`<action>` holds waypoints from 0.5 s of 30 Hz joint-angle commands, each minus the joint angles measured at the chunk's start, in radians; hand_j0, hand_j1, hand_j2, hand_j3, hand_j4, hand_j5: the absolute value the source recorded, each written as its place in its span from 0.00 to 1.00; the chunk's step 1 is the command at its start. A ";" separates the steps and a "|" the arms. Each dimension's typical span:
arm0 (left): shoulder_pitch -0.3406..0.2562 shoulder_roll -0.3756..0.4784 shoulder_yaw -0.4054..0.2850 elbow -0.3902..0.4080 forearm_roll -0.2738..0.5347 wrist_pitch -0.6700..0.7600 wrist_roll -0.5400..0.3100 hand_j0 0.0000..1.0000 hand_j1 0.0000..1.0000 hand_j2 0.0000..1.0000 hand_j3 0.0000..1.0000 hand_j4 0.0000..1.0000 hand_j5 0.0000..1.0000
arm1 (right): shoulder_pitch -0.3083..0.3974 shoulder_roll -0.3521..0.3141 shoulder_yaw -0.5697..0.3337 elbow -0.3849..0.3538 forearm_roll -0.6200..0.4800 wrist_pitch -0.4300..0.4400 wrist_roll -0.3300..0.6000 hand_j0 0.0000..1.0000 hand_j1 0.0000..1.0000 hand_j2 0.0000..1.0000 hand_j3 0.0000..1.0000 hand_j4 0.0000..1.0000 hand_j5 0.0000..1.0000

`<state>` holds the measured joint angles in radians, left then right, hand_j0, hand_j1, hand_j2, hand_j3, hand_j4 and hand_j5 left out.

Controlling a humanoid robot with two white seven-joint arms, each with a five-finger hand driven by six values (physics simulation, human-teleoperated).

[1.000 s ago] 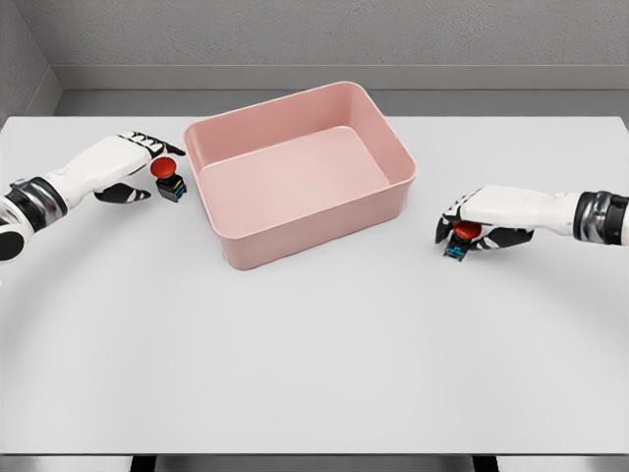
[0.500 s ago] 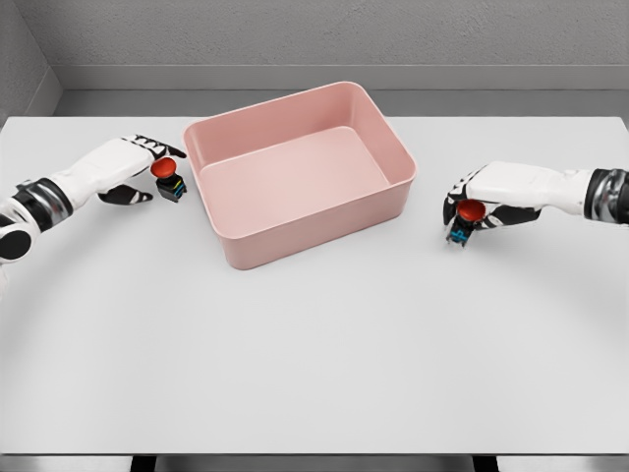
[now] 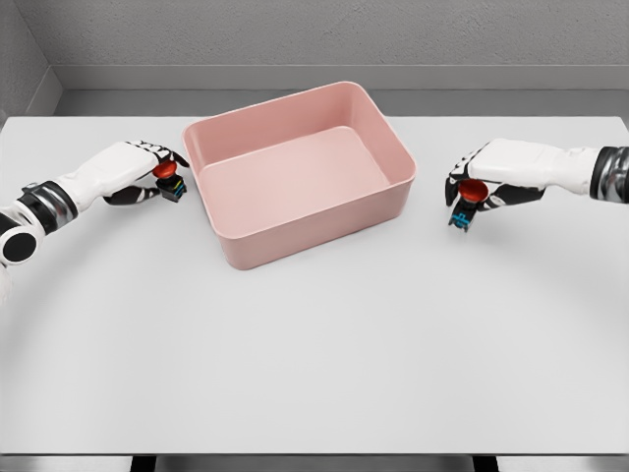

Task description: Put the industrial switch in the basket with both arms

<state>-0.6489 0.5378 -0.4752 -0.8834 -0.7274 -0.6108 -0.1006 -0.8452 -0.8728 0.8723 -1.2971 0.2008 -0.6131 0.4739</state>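
You're looking at a rectangular pink basket [image 3: 295,172] that reads as moulded plastic, smooth and matt, with only a soft sheen along its rounded rim. The flat pale grey counter [image 3: 314,344] under it looks smooth and matt, with no grain or texture you can pick out. Each small industrial switch, the one at the left [image 3: 169,181] and the one at the right [image 3: 466,201], shows a smooth red button cap like plastic over a dark body; their finish is too small to judge further. The white left hand [image 3: 147,167] and white right hand [image 3: 491,182] have smooth, hard-looking shells with a slight gloss and black joints
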 commanded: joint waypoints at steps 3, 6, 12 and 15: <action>0.000 0.004 0.000 0.001 0.002 0.000 0.001 0.51 0.51 0.51 0.51 0.51 0.51 | -0.012 0.003 -0.003 -0.004 -0.009 0.002 -0.001 0.45 0.45 0.45 0.45 0.45 0.45; 0.000 0.005 0.001 0.000 0.003 0.000 0.001 0.46 0.46 0.46 0.46 0.46 0.46 | -0.028 0.005 -0.001 -0.007 -0.011 0.002 -0.001 0.45 0.45 0.45 0.45 0.45 0.45; 0.000 0.011 0.003 0.001 0.010 0.000 0.001 0.39 0.39 0.39 0.39 0.39 0.39 | -0.049 0.008 -0.001 -0.005 -0.011 0.002 -0.001 0.45 0.45 0.45 0.45 0.45 0.45; 0.000 0.014 0.007 0.000 0.013 0.000 -0.001 0.36 0.36 0.36 0.36 0.36 0.36 | -0.057 0.011 -0.001 -0.005 -0.011 0.002 -0.001 0.45 0.45 0.45 0.45 0.45 0.45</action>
<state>-0.6489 0.5495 -0.4707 -0.8840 -0.7137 -0.6106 -0.0994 -0.9050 -0.8627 0.8723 -1.3022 0.1964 -0.6133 0.4731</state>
